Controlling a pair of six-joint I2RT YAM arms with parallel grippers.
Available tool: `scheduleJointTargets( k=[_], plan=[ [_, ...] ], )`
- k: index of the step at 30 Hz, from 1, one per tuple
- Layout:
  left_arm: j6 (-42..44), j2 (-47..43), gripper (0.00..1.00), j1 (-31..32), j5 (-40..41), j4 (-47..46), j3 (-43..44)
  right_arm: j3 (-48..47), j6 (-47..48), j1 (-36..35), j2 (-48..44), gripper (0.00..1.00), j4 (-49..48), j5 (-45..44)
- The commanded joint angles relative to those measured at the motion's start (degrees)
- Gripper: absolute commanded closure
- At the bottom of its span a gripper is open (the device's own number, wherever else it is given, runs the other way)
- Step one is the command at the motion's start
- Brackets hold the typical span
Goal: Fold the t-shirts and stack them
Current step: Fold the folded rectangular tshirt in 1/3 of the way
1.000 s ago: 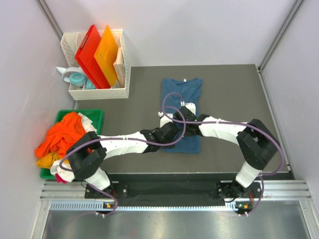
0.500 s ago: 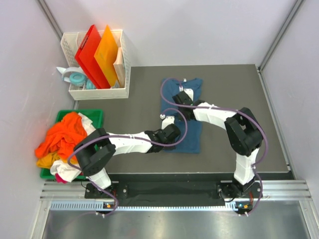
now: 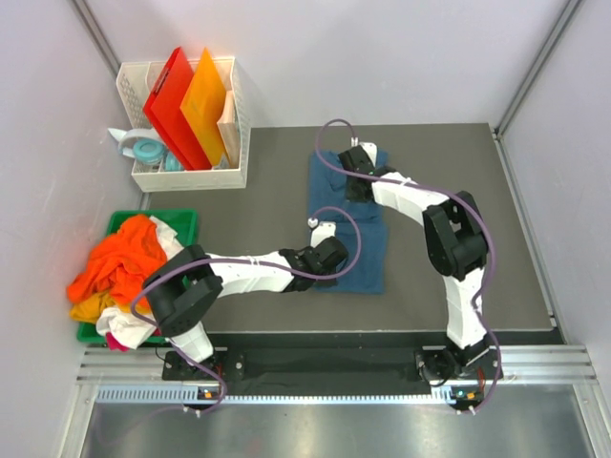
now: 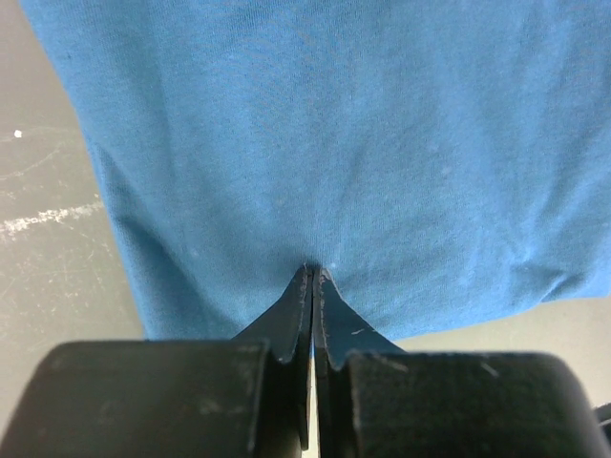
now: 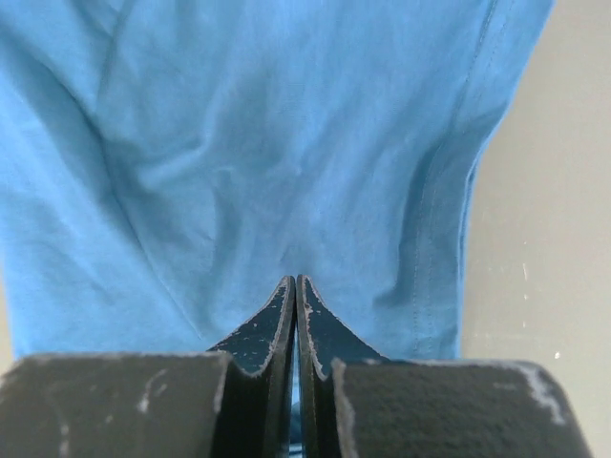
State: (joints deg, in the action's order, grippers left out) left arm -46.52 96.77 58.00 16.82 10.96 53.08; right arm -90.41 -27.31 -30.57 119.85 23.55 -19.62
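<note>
Dark grey surface (image 3: 458,191) first. One teal-blue t-shirt (image 3: 368,258) is laid flat in the middle of it, collar at the far end and hem toward the arm bases. It looks to be narrowed already into a long strip.

The step in hand is judged to be smoothing it out, or setting up the cross fold. The right gripper (image 5: 294,281) is clenched, with its tips pressed onto the cloth at the collar end. The left gripper (image 4: 312,272) is clenched too, tips down on the fabric just inside the near hem. Whether any cloth is nipped between either pair of jaws can't be told.

For this to be done well, the fabric should be kept taut between the two ends and wrinkles pushed outward. Both layers should be caught before anything gets lifted, otherwise a lopsided fold is likely.

Counts:
- One shirt is laid on the surface.
- One green crate (image 3: 186,221) is seen at the left, with a heap of t-shirts (image 3: 119,262) in orange, yellow and white. How many can't be counted.
- One white basket (image 3: 239,143) is loaded with one red board (image 3: 167,100) and one orange board (image 3: 205,100).
</note>
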Motion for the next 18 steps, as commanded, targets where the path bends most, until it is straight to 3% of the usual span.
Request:
scheduleJointTargets(
  k=[1, 4, 5, 6, 8, 10, 11, 12, 13, 14, 16, 18],
  plan=[
    [0.99, -2.72, 1.00, 0.71, 4.79, 3.71, 2.82, 0.32, 2.17, 0.24, -12.16, 0.99, -4.39, -0.69],
    [1.87, -7.11, 0.97, 0.80, 9.79, 5.99, 4.92, 2.16, 2.87, -0.10, -20.08, 0.77, -3.16, 0.89],
    [2.40, -8.69, 0.95, 0.80, 10.94, 6.26, 5.97, 3.30, 3.22, -0.19, -22.01, 0.65, -2.90, 0.63],
    [2.84, -9.23, 0.92, 0.80, 12.26, 6.61, 6.50, 6.10, 3.58, -0.80, -25.60, 0.61, -2.72, 0.11],
    [4.85, -9.76, 0.52, 0.80, 15.52, 6.18, 7.91, 9.62, 4.11, -1.34, -28.96, 0.53, -2.11, -0.86],
    [8.00, -8.80, 0.29, 0.71, 17.19, 4.78, 8.70, 15.42, 4.11, -1.86, -33.53, 0.50, -1.76, -1.74],
    [9.24, -8.10, 0.28, 0.63, 17.11, 4.34, 10.19, 17.44, 4.02, -1.95, -35.02, 0.50, -1.49, -2.18],
    [10.39, -7.13, 0.29, 0.36, 17.11, 4.42, 11.25, 21.38, 3.93, -2.04, -37.91, 0.50, -1.49, -2.44],
    [12.23, -4.86, 0.37, 0.28, 17.11, 4.51, 12.47, 23.42, 3.67, -2.04, -39.50, 0.51, -1.66, -2.70],
    [13.20, -3.45, 0.65, 0.10, 16.76, 4.68, 15.10, 25.53, 3.58, -2.04, -41.09, 0.52, -1.93, -2.79],
    [14.61, 1.54, 1.00, -1.04, 16.58, 5.64, 18.18, 30.37, 2.97, -2.04, -45.05, 0.55, -1.76, -3.06],
    [15.32, 4.55, 1.00, -2.79, 15.36, 6.44, 22.23, 33.71, 2.09, -2.13, -48.30, 0.63, -1.58, -2.62]
  ],
)
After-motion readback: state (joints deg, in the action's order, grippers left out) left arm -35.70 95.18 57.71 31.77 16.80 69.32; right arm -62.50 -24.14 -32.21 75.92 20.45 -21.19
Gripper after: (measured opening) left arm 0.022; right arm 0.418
